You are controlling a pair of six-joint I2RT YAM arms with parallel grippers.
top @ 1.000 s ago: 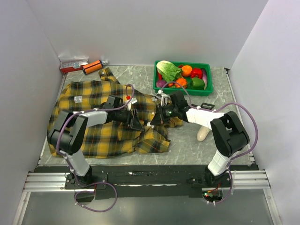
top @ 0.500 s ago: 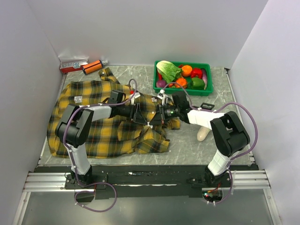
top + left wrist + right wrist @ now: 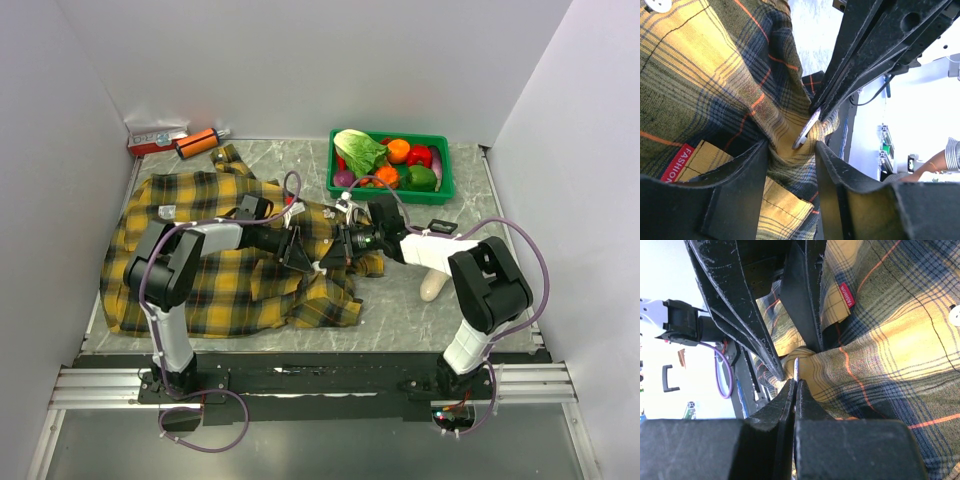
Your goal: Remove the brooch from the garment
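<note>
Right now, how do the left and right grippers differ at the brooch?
The left gripper has its jaws apart, astride a raised fold of the garment; the right gripper has its jaws pressed together. The right gripper pinches the brooch edge-on at its tips; the left gripper has only cloth between its fingers, and whether it pinches that I cannot tell. Both meet at the same fold, tips facing each other.

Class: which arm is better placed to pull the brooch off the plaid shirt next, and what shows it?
The right. The right gripper has its jaws shut on the brooch edge-on; the left gripper stands with jaws apart around a fold of the shirt beside it.
</note>
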